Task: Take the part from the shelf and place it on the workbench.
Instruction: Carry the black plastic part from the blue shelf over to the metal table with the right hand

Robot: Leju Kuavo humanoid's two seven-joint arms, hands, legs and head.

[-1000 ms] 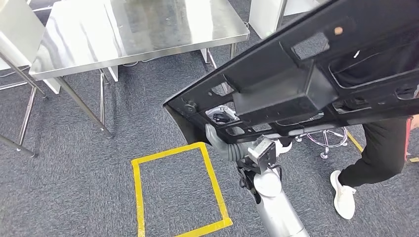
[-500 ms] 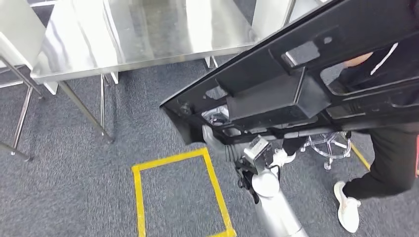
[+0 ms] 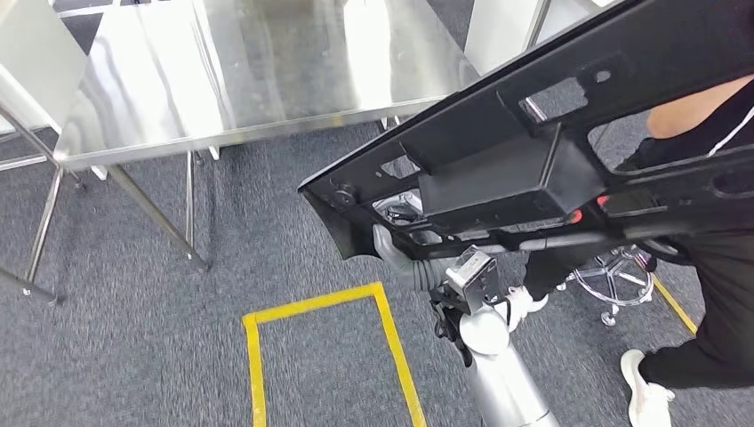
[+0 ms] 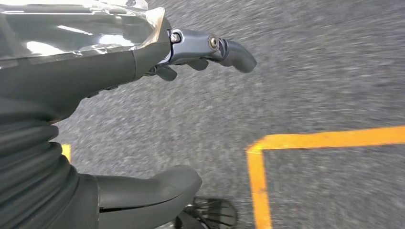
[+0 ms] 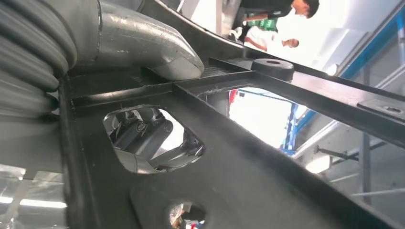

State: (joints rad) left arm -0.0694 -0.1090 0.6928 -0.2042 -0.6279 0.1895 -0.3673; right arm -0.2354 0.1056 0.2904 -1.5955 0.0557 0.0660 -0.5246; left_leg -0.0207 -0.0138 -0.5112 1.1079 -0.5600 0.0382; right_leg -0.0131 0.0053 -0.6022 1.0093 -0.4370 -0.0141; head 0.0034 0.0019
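Black plastic fills my head view: the part [image 3: 551, 142] hangs tilted above the carpet, its low end gripped by my right hand [image 3: 396, 233], fingers [image 5: 157, 138] clamped around the edge. My left hand [image 4: 143, 71] hangs with fingers apart (nothing held). At eleven o'clock stands the steel counter [image 3: 240, 71]; a person [image 3: 711, 294] at three.

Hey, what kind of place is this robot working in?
Probably a workshop or factory test area: a bare steel workbench, yellow tape marking a box on the grey carpet, and a large black moulded part held by the right hand.
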